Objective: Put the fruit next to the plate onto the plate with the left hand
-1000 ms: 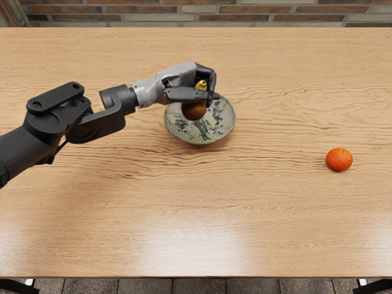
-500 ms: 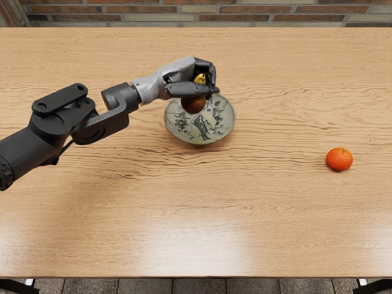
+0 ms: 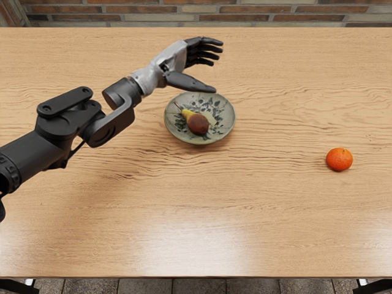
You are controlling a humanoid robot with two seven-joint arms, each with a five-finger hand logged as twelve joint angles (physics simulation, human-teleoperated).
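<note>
Head view: brown-yellow pear (image 3: 197,122) on patterned ceramic plate (image 3: 228,110); grey left hand (image 3: 187,61) open, empty, above far rim.
Retreat leftward, staying clear of the plate.

Left arm (image 3: 61,131) cut off by the left edge, shoulder end unseen. Table (image 3: 184,214) runs past both side edges. Table legs (image 3: 15,286) show only as dark slivers at the bottom corners. Brick wall (image 3: 245,12) cropped at top. Plate (image 3: 228,109) pattern too small to read; pear (image 3: 197,123) hides part of its middle.
</note>
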